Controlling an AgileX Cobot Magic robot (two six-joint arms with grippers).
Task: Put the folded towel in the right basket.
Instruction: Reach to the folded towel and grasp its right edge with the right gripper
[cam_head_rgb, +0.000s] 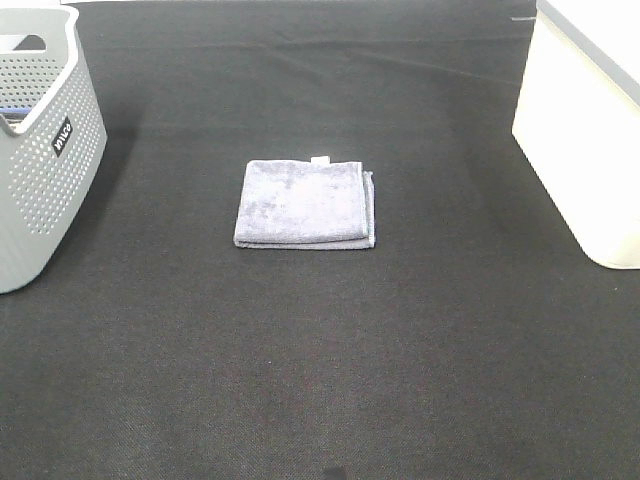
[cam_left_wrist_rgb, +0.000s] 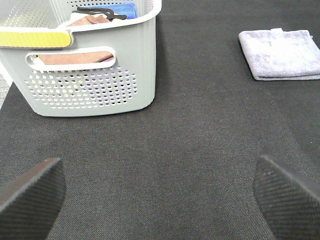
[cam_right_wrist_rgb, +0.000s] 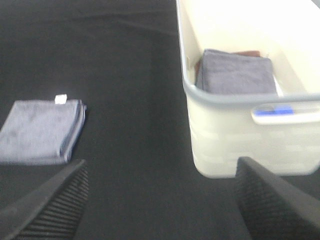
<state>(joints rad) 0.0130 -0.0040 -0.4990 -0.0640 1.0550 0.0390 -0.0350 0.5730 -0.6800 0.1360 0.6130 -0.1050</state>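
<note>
The left gripper (cam_left_wrist_rgb: 159, 197) and right gripper (cam_right_wrist_rgb: 160, 200) are being held wide apart and empty, ready for picking, while the folded towel (cam_head_rgb: 305, 203) is being left flat on the mat (cam_head_rgb: 320, 380), the right basket (cam_head_rgb: 580, 150) at its two o'clock.

You are working over a dark, woven table cover (cam_head_rgb: 320, 380) that fills the overhead view from edge to edge. It lies mostly flat; note the shallow creases (cam_head_rgb: 420, 60) running across its far part. Light falls evenly, with soft shadows only. In the left wrist view, a pale strip (cam_left_wrist_rgb: 3, 87) shows just beyond the cover's edge.
</note>
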